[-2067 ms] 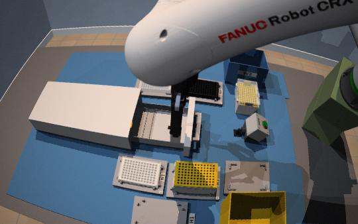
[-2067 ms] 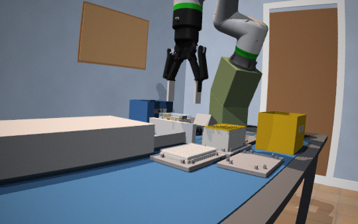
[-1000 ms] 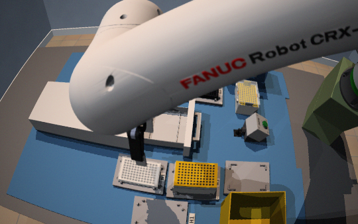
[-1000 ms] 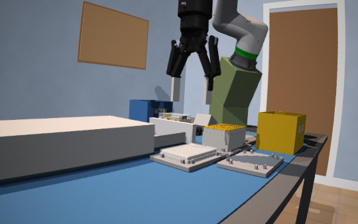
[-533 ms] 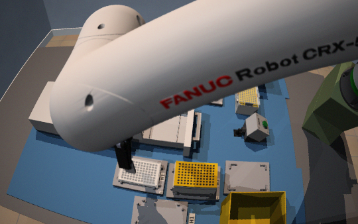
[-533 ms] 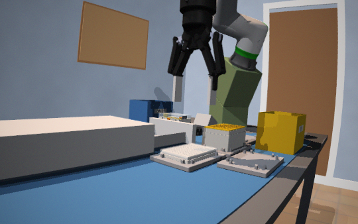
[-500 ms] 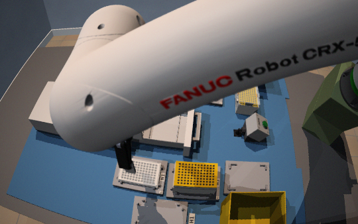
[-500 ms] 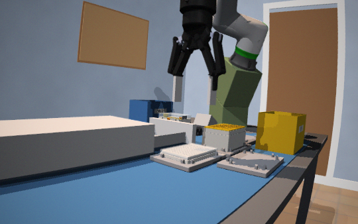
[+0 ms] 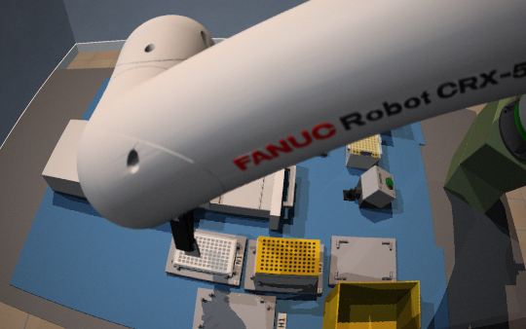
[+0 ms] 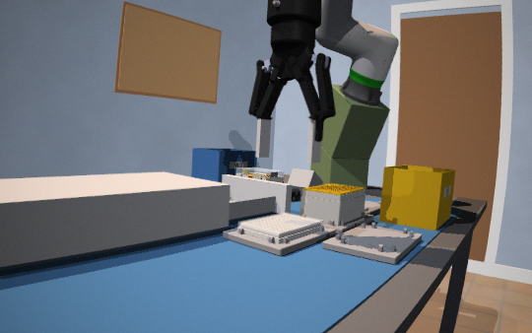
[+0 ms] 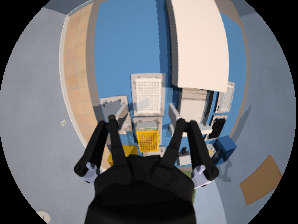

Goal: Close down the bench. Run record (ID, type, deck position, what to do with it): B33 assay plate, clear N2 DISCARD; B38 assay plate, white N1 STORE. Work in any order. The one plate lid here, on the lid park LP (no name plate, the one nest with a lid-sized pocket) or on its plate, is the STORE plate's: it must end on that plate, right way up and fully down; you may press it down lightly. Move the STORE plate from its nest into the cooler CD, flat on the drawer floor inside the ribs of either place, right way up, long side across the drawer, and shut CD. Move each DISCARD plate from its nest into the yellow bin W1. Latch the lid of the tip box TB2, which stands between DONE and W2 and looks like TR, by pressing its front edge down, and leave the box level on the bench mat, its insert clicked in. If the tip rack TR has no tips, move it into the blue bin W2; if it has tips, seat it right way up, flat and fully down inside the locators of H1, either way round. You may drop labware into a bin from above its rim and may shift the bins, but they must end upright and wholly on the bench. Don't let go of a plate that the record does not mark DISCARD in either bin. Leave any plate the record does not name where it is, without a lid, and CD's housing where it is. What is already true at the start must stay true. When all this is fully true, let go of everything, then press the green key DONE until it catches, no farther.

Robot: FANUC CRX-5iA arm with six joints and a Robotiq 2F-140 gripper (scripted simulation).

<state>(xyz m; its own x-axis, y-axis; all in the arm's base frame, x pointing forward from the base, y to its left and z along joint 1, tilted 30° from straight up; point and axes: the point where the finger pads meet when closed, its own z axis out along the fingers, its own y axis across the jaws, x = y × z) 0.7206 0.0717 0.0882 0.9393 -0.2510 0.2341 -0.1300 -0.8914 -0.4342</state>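
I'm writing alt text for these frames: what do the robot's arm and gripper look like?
The arm is a thick, rounded off-white tube marked "FANUC" in red and "Robot CRX-5" in black, with a green ring at one joint. It rises from an angular olive-green pedestal. The gripper is black with pale grey fingertips.
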